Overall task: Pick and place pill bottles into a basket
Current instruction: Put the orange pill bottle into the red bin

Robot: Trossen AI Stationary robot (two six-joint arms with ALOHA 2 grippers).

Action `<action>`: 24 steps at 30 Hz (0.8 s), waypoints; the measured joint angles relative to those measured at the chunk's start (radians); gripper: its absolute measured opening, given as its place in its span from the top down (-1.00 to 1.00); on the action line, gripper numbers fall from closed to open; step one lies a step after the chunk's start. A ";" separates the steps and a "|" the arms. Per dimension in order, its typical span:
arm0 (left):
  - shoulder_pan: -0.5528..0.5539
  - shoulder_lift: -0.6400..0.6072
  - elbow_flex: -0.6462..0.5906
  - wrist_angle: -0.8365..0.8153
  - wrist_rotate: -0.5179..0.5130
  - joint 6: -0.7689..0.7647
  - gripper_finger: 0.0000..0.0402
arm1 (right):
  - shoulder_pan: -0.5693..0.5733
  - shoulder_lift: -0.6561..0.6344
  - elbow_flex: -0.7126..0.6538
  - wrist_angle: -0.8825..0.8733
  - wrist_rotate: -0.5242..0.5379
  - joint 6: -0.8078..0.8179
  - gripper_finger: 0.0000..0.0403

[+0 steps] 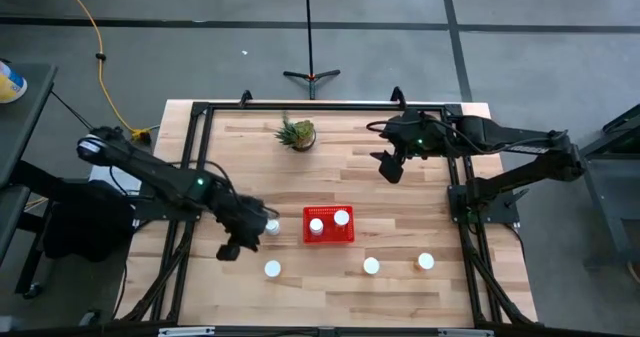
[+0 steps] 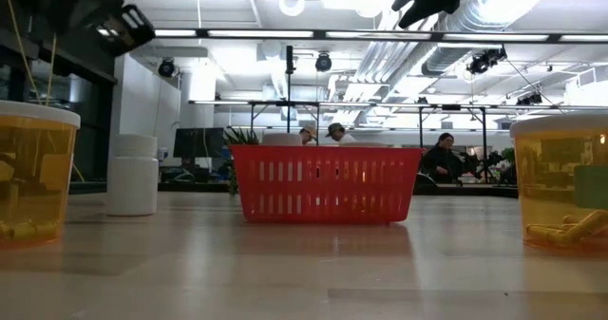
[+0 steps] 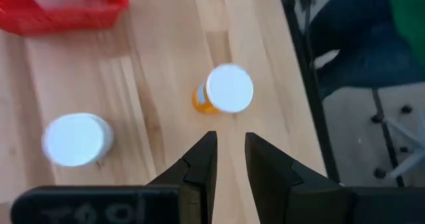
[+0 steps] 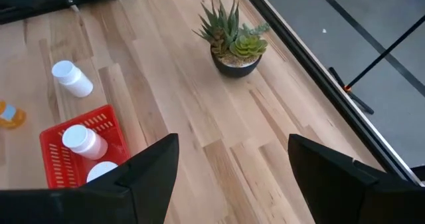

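The red mesh basket (image 1: 328,239) stands mid-table and holds two white-capped bottles (image 1: 317,226), (image 1: 342,217). A white bottle (image 1: 272,227) stands to its left. Three more bottles stand nearer the front edge (image 1: 272,268), (image 1: 371,266), (image 1: 426,261). My left gripper (image 1: 235,249) hovers left of the basket with a narrow gap between its fingers and holds nothing. In the left wrist view (image 3: 229,151) an orange bottle with a white cap (image 3: 229,89) stands just ahead of the fingertips. My right gripper (image 1: 390,165) is wide open and empty, high over the far right.
A small spiky potted plant (image 1: 297,134) stands at the far edge. A black frame (image 1: 190,167) borders the table on both sides. In the low view two orange bottles (image 2: 33,173), (image 2: 560,182) stand close to the camera, either side of the basket (image 2: 325,184).
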 joint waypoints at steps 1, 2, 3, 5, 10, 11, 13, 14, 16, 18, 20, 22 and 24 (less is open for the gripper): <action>-0.006 0.022 0.000 0.016 0.000 0.000 0.43 | 0.000 0.000 0.000 0.000 0.000 -0.003 -0.36; -0.011 0.038 0.000 0.025 0.000 0.000 0.43 | 0.000 0.000 0.000 0.000 -0.001 -0.006 -0.36; -0.017 0.055 0.000 0.033 0.000 0.000 0.43 | 0.000 0.000 0.000 0.000 -0.001 -0.007 -0.36; -0.018 0.083 0.000 0.071 0.005 0.000 0.43 | 0.000 0.000 0.000 -0.002 -0.006 -0.009 -0.36; -0.015 0.102 0.000 0.156 0.017 -0.028 0.43 | 0.000 0.000 0.000 -0.012 -0.008 -0.018 -0.36; -0.015 0.103 0.000 0.164 0.017 -0.033 0.43 | 0.000 0.000 0.000 -0.012 -0.008 -0.018 -0.36; -0.015 0.103 0.000 0.209 0.010 -0.055 0.41 | 0.000 0.000 0.000 -0.014 -0.008 -0.018 -0.36; -0.015 0.103 0.000 0.220 0.007 -0.069 0.38 | 0.000 0.000 0.000 -0.015 -0.009 -0.018 -0.36; -0.015 0.103 0.000 0.237 0.002 -0.090 0.30 | 0.000 0.000 0.000 -0.017 -0.009 -0.018 -0.36; -0.015 0.103 0.000 0.252 -0.016 -0.119 0.17 | 0.000 0.000 0.000 -0.019 -0.016 -0.021 -0.36; -0.015 0.102 0.000 0.250 -0.045 -0.141 0.01 | 0.000 0.000 0.000 -0.019 -0.024 -0.028 -0.36; -0.015 0.103 0.000 0.248 -0.078 -0.153 -0.15 | 0.000 0.000 0.000 -0.020 -0.025 -0.034 -0.36; -0.015 0.102 0.000 0.249 -0.092 -0.171 -0.30 | 0.000 0.000 0.000 -0.023 -0.025 -0.037 -0.36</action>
